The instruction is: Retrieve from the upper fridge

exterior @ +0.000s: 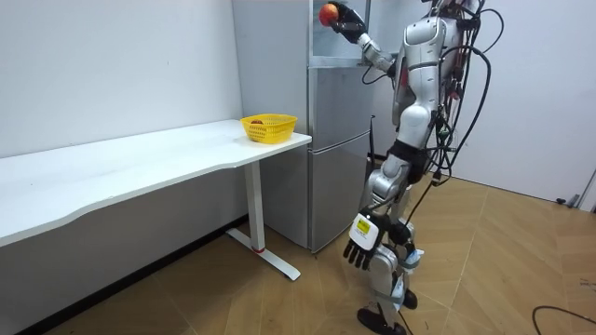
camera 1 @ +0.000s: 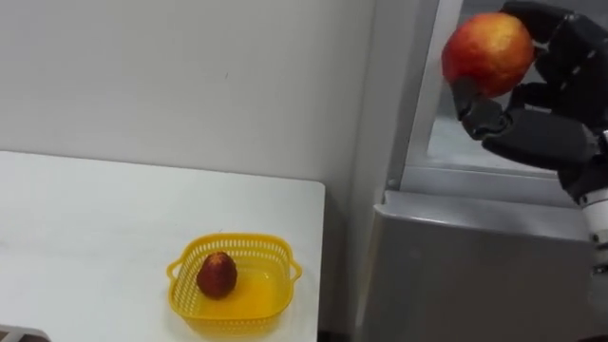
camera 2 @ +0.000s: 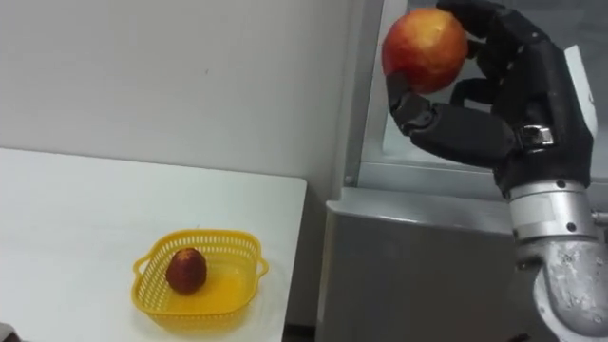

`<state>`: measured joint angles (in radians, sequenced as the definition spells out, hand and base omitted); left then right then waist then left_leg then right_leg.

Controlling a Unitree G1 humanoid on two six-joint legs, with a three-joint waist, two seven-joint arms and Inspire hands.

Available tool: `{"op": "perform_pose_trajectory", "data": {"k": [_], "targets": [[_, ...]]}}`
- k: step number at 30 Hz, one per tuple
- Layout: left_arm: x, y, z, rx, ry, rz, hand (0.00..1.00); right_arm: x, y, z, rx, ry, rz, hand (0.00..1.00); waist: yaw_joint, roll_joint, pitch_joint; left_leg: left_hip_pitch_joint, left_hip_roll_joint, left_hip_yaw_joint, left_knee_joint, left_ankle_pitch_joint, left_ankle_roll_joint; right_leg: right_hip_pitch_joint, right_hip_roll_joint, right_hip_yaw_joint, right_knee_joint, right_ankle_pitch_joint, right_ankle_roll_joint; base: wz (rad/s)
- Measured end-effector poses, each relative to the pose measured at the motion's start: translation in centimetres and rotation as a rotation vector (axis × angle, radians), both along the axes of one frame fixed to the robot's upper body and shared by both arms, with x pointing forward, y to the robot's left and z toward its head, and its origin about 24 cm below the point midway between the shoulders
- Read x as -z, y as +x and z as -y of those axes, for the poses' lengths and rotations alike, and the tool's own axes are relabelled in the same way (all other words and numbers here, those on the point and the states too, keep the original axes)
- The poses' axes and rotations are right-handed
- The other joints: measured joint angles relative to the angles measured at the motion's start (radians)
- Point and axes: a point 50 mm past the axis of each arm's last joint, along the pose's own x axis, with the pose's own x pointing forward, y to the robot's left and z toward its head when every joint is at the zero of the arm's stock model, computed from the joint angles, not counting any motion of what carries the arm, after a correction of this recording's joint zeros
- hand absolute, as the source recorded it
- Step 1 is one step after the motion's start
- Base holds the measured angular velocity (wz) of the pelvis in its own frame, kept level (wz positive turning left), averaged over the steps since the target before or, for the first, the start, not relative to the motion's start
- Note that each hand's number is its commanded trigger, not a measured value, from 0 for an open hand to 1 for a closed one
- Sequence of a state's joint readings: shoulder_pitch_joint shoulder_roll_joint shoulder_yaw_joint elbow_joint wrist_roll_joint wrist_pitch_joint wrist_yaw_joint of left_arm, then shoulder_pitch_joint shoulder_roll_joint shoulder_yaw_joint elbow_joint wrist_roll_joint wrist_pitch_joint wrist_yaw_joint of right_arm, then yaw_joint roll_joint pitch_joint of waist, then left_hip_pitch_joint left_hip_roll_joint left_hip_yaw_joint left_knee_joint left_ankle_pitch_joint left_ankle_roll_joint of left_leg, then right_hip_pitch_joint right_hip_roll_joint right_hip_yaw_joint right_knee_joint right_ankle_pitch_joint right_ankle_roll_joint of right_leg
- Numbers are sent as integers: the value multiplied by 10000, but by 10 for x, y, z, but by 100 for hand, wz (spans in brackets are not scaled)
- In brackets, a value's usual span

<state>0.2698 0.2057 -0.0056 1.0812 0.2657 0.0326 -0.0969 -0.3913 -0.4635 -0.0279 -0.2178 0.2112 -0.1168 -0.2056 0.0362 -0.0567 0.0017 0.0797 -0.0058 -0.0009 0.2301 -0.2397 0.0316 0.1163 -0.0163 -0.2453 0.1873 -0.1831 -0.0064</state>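
1. My left hand (exterior: 361, 244) hangs by my hip, fingers loose and carrying nothing. It is out of the way.
2. My right hand (camera 2: 494, 123) is raised before the upper fridge compartment (camera 1: 446, 142), with fingers and thumb curled round the apple (camera 2: 425, 49). The apple sits out toward the fingertips rather than deep in the palm, so I judge the hold shallow. A quick swing or a wrist twist could roll it out onto the fridge or the floor.
3. Below my hand runs the top edge of the lower fridge door (camera 2: 408, 266). Dropping the arm straight down could knock my wrist or the apple on it, so I should carry the apple clear to my left first.
4. The compartment's upright frame shows just left of the apple, though I cannot tell how far behind it. A sideways sweep held too close in could clip it.
5. Further left, across a narrow gap from the fridge, lies the white table (camera 2: 66, 218). The yellow basket (camera 2: 204, 235) sits near the table's corner, with a dark red fruit (camera 2: 186, 270) in its left half. A hard release could shove the light basket toward the edge or bounce the apple out. The free right half looks like the better spot.
6. Above the table and basket the air is open as far as the bare wall (camera 2: 171, 76).
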Motion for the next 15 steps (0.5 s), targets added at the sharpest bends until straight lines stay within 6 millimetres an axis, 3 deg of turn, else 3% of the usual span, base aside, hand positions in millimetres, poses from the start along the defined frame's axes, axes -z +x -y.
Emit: {"op": "perform_pose_trajectory", "data": {"k": [5,9,12,15], "targets": [[1,9,1,317,-84,55,0,-3,-7,-22,-22,-1859,681,100,76,-27,-17,-16,2,55,27,3,-1,-106,6,72,31,1,-1,-6],[1,18,1,682,-159,220,0,2,-9,-41,-368,-2963,744,100,444,-218,-27,-21,29,65,53,4,0,-108,-8,38,18,1,-1,-2],[0,24,-1,856,-114,301,0,9,-9,-53,-799,-3771,564,100,775,-358,38,-72,23,22,55,4,0,-129,-6,26,0,1,-1,6],[-1,28,-4,938,-100,351,0,11,-12,-62,-801,-4685,696,100,1013,-500,-13,-335,-9,-176,96,4,0,-242,-14,-102,4,1,-2,17]]}}
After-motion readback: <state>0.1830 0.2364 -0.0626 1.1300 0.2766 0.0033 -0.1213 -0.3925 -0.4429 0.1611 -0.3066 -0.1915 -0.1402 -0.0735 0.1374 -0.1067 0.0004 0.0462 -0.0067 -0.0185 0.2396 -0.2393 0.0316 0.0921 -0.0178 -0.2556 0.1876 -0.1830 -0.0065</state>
